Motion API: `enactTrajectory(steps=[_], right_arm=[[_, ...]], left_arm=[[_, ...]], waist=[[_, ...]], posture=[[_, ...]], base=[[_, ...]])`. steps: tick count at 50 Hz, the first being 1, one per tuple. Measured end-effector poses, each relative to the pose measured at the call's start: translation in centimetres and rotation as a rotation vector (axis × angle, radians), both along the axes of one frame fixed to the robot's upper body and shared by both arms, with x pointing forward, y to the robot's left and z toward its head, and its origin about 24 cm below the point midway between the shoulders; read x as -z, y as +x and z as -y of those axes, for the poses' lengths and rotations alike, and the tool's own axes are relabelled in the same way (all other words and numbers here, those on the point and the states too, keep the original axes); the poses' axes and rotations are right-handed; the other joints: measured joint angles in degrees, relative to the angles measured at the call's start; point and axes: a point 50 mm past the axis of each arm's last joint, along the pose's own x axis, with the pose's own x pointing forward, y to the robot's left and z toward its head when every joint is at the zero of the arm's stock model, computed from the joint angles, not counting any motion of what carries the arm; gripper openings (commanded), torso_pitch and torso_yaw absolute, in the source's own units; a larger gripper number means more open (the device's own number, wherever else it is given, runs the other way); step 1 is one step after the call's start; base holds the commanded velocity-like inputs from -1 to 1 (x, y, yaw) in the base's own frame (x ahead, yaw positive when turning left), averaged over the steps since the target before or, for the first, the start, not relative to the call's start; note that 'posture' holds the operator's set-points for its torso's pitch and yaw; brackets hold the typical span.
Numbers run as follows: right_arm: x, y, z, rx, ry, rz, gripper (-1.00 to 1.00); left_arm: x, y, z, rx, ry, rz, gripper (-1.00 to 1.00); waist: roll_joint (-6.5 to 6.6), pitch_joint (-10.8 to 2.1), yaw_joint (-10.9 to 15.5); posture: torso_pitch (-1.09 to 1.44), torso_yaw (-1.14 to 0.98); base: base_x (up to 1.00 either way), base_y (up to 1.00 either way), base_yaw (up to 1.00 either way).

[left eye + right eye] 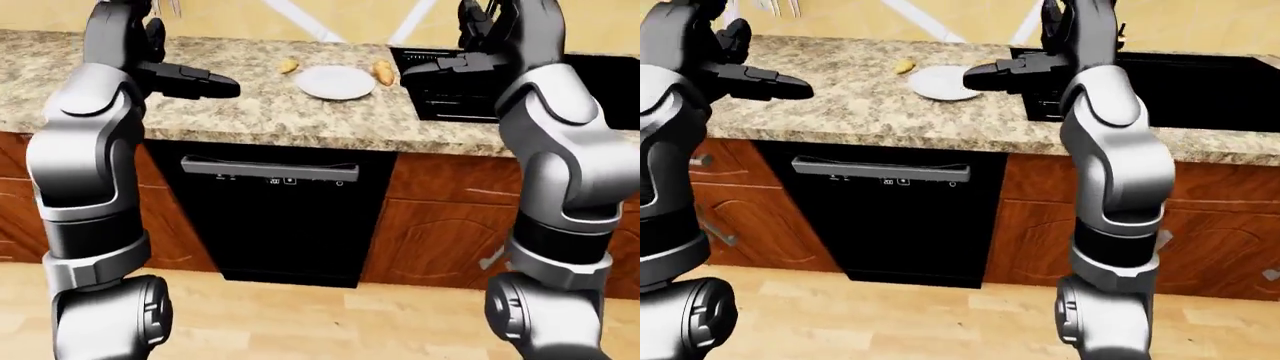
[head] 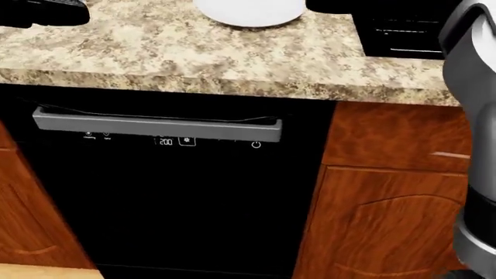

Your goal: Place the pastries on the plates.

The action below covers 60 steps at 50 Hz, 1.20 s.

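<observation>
A white plate (image 1: 335,81) lies on the speckled counter (image 1: 250,112), near the top of the left-eye view. One small tan pastry (image 1: 288,66) sits just left of it and a second pastry (image 1: 383,73) rests at its right edge. My left hand (image 1: 212,82) hovers open over the counter left of the plate, fingers stretched toward it and holding nothing. My right hand (image 1: 425,71) is open too, raised over the stove's left edge just right of the second pastry. The head view shows only the plate's lower rim (image 2: 249,14).
A black dishwasher (image 1: 280,217) with a grey handle sits under the counter below the plate. A black stove top (image 1: 600,82) lies to the right, with wooden cabinet doors (image 1: 440,240) beneath it. Pale wood floor (image 1: 320,322) spans the bottom.
</observation>
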Motion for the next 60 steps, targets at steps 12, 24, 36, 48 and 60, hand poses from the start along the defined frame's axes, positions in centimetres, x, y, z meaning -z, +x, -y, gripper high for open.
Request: enactTrajectory(steps=[12, 24, 36, 48, 60], right_arm=[[-0.3, -0.7, -0.8, -0.06, 0.001, 0.032, 1.0], [-0.3, -0.9, -0.1, -0.032, -0.005, 0.046, 1.0], [-1.2, -1.6, -0.3, -0.033, -0.022, 0.096, 1.0], [-0.6, -1.3, -0.8, -0.063, -0.039, 0.059, 1.0], [-0.3, -1.4, 0.0, -0.025, -0.024, 0.057, 1.0]], left_arm=[[-1.4, -1.1, -0.9, -0.053, 0.014, 0.078, 1.0], [-0.7, -0.9, -0.2, -0.026, 0.025, 0.054, 1.0], [-2.3, -1.8, -0.5, -0.037, 0.052, 0.121, 1.0], [-0.9, -1.2, -0.7, -0.051, 0.041, 0.049, 1.0], [-1.2, -1.5, -0.2, -0.03, 0.052, 0.068, 1.0]], waist=[[-0.68, -2.1, 4.18], [-7.45, 0.54, 3.26], [1.59, -2.51, 2.05], [-4.9, -1.59, 4.29], [-1.21, -1.69, 2.34]], posture=[[0.0, 0.0], [0.0, 0.0], [0.0, 0.0], [0.0, 0.0], [0.0, 0.0]], base=[[0.17, -0.25, 0.0], [0.12, -0.39, 0.0], [0.29, 0.0, 0.0], [0.31, 0.0, 0.0], [0.26, 0.0, 0.0]])
